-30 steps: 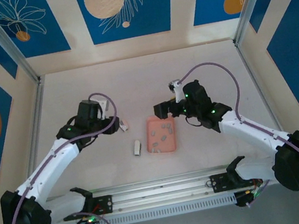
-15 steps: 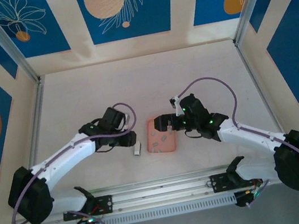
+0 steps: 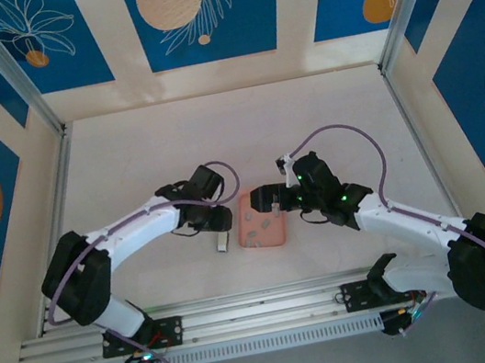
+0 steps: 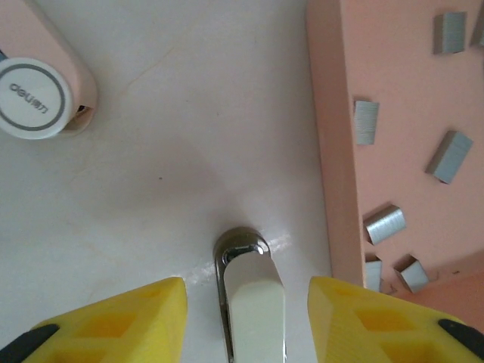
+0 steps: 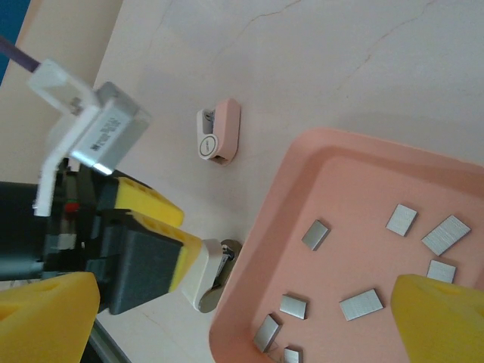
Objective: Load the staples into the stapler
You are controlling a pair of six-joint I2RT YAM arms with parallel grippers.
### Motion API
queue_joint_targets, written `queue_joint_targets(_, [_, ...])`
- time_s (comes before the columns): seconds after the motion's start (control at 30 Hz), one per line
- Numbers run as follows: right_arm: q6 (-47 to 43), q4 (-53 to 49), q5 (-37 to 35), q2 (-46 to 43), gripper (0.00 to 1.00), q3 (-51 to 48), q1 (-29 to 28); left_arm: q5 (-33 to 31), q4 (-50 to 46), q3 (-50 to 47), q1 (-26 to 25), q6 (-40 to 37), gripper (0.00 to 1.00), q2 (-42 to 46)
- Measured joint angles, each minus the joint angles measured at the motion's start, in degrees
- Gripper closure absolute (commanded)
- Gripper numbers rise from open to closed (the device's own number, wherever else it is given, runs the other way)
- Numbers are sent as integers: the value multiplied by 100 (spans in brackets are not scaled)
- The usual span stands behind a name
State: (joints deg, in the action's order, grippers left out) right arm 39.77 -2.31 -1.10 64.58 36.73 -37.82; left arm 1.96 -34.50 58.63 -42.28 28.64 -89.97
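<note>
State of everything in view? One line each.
Left gripper: open, straddling white piece, no contact.
Right gripper: open, empty, over tray.
Staples: loose in tray.
Tray: flat on table.
White piece: lying on table, ungripped.
Pink piece: lying on table, apart from tray.

- left arm (image 3: pixel 129 228): swings in from the left of the top view toward the centre; its base joint shifts from the lower-left corner up and to the right.
- left gripper (image 3: pixel 216 225): moves down and right to hang over the whitish oblong piece (image 3: pixel 222 243) just left of the salmon-pink tray (image 3: pixel 250 234). Its yellow fingers (image 4: pixel 128 310) stand narrower than before, straddling the piece with a gap on each side.
- right gripper (image 3: pixel 265 198): drops from the tray's top edge to over its upper part.
</note>
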Motion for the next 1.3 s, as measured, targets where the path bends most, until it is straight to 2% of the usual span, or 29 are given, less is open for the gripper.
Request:
queue_joint_targets(0.17, [-20, -44, -26, -116, 1, -13, 0, 68, 101, 37, -2, 4, 57, -328])
queue_joint_targets(0.43, [-24, -133, -105, -297, 1, -92, 0, 197, 166, 70, -2, 98, 56, -595])
queue_joint_targets(0.63, [-24, -166, -151, -297, 1, -98, 0, 319, 216, 87, -2, 125, 64, -719])
queue_joint_targets(0.87, [-24, -166, -153, -297, 1, -98, 0, 356, 214, 87, -2, 116, 79, -734])
queue_joint_targets(1.07, [-22, -166, -170, -308, 1, -98, 7, 328, 188, 96, -2, 39, 84, -686])
queue_joint_targets(1.3, [74, -160, 227, -323, 1, -98, 498, 120, 195, 48, -2, -424, 90, 186])
